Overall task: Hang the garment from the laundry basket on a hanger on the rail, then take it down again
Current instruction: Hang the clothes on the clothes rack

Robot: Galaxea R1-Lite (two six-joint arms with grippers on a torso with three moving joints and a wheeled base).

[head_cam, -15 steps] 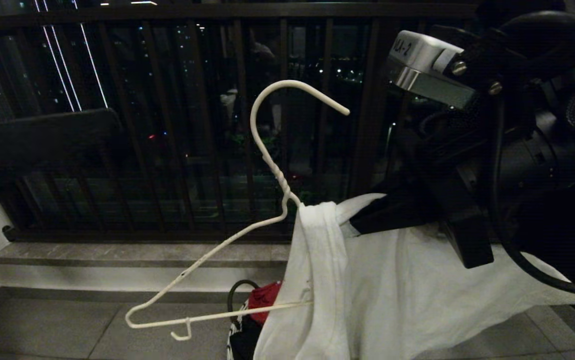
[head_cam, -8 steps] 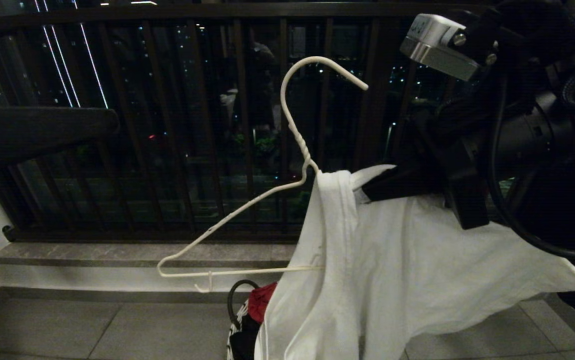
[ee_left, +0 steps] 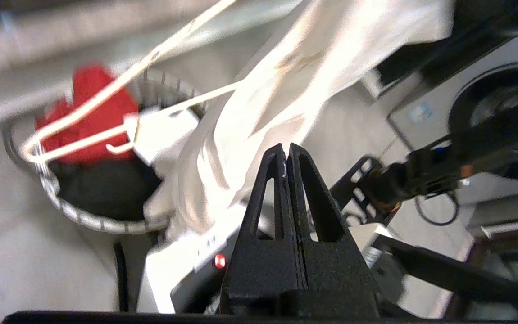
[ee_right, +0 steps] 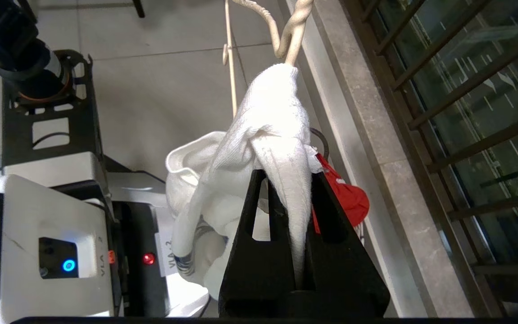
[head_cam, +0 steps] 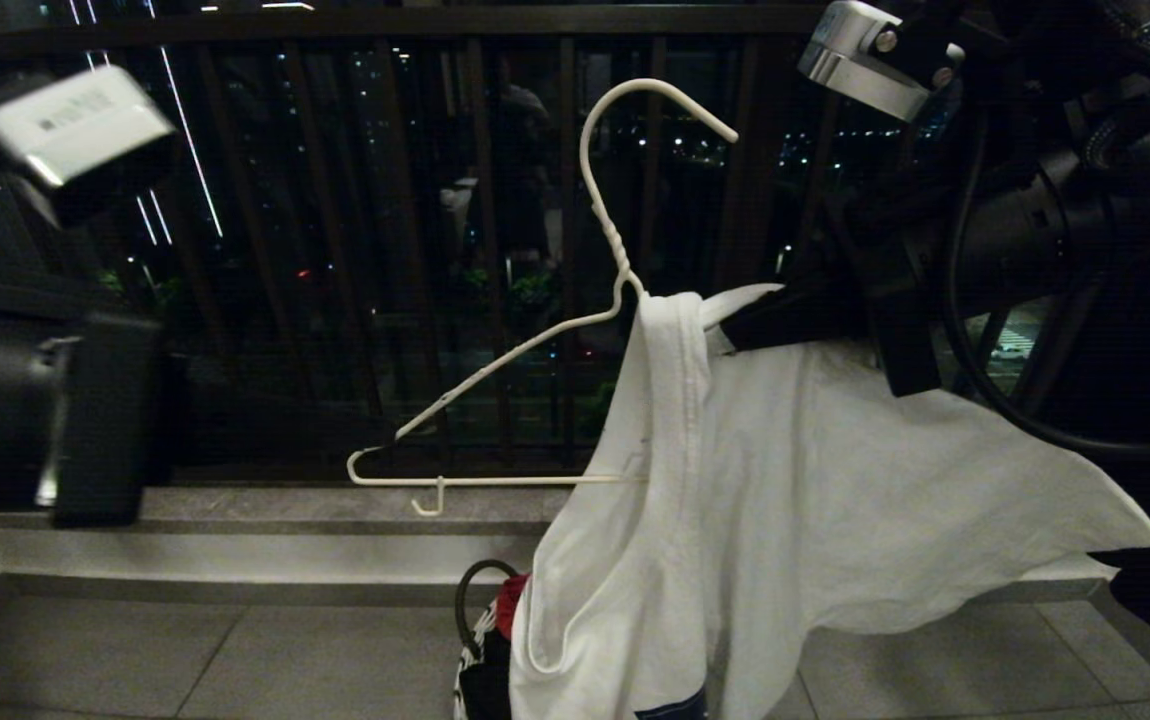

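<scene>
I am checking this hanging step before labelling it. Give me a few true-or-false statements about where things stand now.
1. The right end effector is shut on the T-shirt. True.
2. The hanger hangs on a rail. False: its hook is free in the air.
3. The left end effector holds the hanger. False: it is shut on nothing.
4. A red cloth lies in the laundry basket. True.

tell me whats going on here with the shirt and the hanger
The right gripper has its jaws shut on a bunched fold of the white T-shirt, holding it up with the wire hanger, only one shoulder dressed. The hanger is on no rail. The left gripper is shut on nothing, off to the side. The laundry basket sits below with a red cloth inside.
</scene>
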